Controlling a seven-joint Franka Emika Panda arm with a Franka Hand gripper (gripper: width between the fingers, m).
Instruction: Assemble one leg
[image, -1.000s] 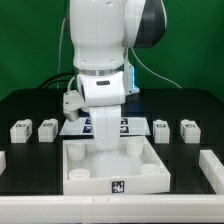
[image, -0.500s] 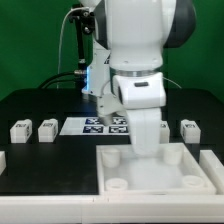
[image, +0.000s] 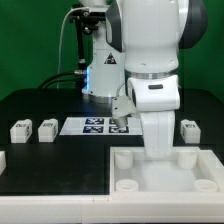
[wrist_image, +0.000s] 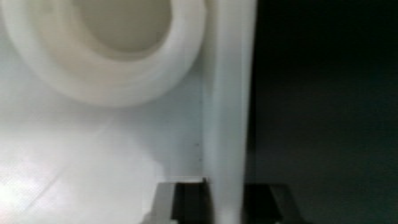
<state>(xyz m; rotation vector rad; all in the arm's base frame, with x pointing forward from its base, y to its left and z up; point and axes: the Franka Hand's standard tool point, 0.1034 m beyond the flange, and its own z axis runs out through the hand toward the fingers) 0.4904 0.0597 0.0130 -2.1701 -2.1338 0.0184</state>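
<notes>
The large white tray (image: 135, 172) with round corner sockets lies at the front of the table, toward the exterior view's right. My gripper (image: 161, 148) comes down on the tray's far wall. In the wrist view the gripper (wrist_image: 228, 205) has one dark finger (wrist_image: 183, 203) on each side of the tray's upright wall (wrist_image: 228, 100), shut on it. A round socket (wrist_image: 107, 50) shows close by. Two small white legs (image: 19, 130) (image: 46, 130) stand at the left and one leg (image: 188, 129) at the right. The arm hides whatever lies behind it.
The marker board (image: 92, 125) lies flat behind the tray, partly hidden by the arm. White bars sit at the table's front left edge (image: 3, 160) and right edge (image: 220, 158). The arm's base and cables stand at the back.
The tray has slid from the middle toward the exterior view's right, and the arm has moved right with it. The leg nearest the arm on the right is now hidden.
</notes>
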